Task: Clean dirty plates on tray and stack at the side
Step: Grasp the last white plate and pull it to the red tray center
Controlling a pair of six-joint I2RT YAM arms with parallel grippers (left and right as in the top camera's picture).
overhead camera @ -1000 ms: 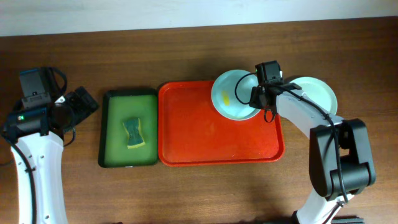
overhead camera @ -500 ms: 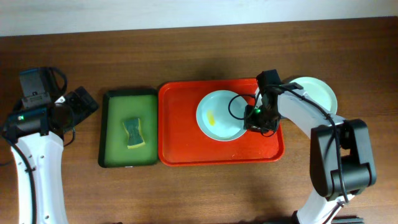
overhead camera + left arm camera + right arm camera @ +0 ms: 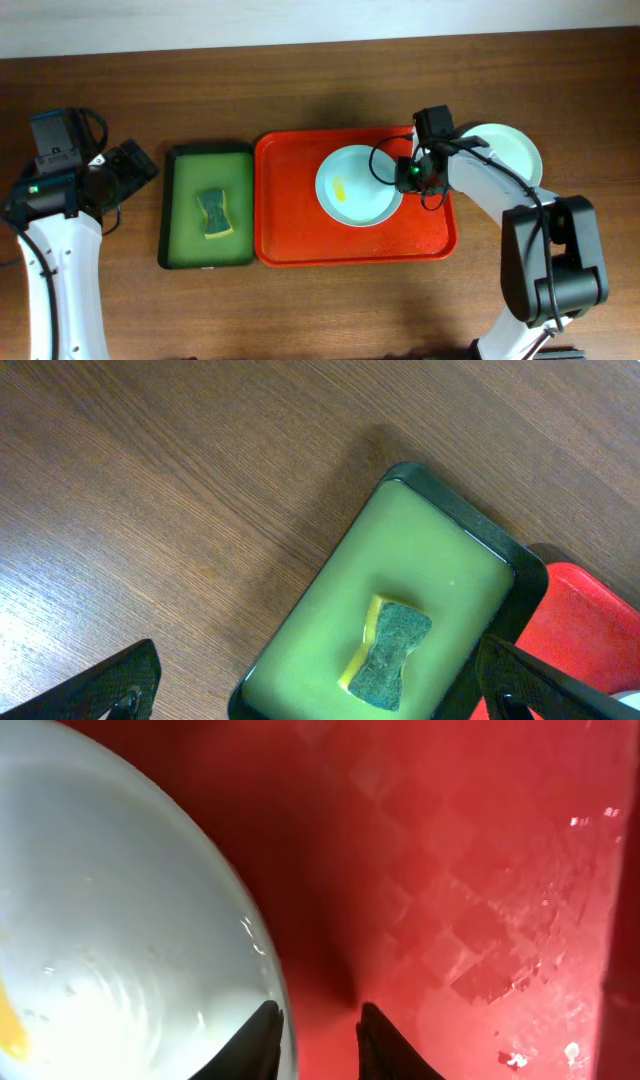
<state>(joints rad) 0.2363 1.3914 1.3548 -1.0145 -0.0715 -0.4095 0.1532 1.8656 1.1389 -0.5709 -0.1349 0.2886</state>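
Overhead: dirty plate (image 3: 358, 187) flat on the red tray (image 3: 300, 225), right of centre, with a yellow smear (image 3: 341, 189) on its left half. Probably rigid, light, glazed and slick, breakable if dropped. Best taken by the thin rim, with a firm pinch against slipping. Right fingers (image 3: 408, 180) at that plate's right rim. Second plate (image 3: 515, 150) off the tray on the worktop (image 3: 300, 90), partly under the right arm (image 3: 480, 185). Green tray (image 3: 180, 255) with sponge (image 3: 214, 214) just left of the red one. Left fingers (image 3: 133, 165) beyond it, well apart from both plates.

Left wrist: spread wide, gripping nothing. Sponge lying below in the green tray, unobstructed.

Right wrist: parted only narrowly, bare red tray floor in the gap, nothing clamped. One tip right at the plate's rim, touching or not impossible to tell. Raised tray wall close on the right, likely cramping a rim grip from that side.
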